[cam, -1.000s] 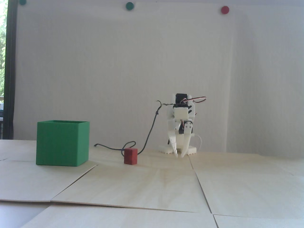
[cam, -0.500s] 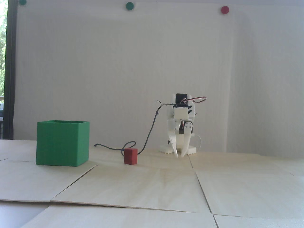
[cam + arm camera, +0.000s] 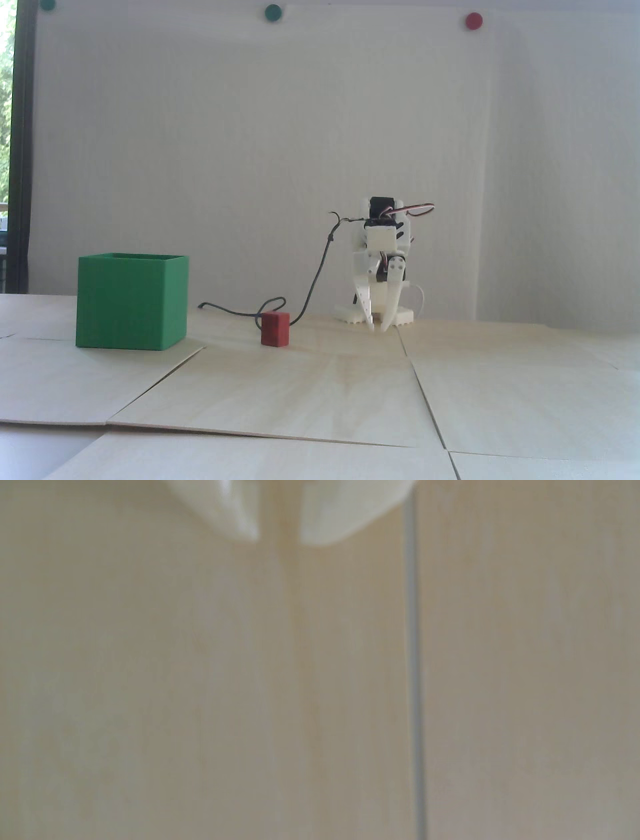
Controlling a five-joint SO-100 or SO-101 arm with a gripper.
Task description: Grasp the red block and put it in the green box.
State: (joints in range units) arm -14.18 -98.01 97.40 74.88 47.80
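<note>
The red block [image 3: 275, 328], a small dark-red cube, sits on the wooden table in the fixed view. The green box [image 3: 132, 301] stands to its left, open at the top. My white gripper [image 3: 378, 329] hangs tips-down in front of the arm's base, well to the right of the block and touching neither thing. Its jaws are shut to a thin slit with nothing between them. The wrist view shows only the two blurred white fingertips [image 3: 242, 521] over bare wood; block and box are out of that view.
A dark cable [image 3: 315, 280] runs from the arm down to the table and loops just behind the red block. The table is made of light wooden panels with seams [image 3: 425, 400]. A white wall closes the back.
</note>
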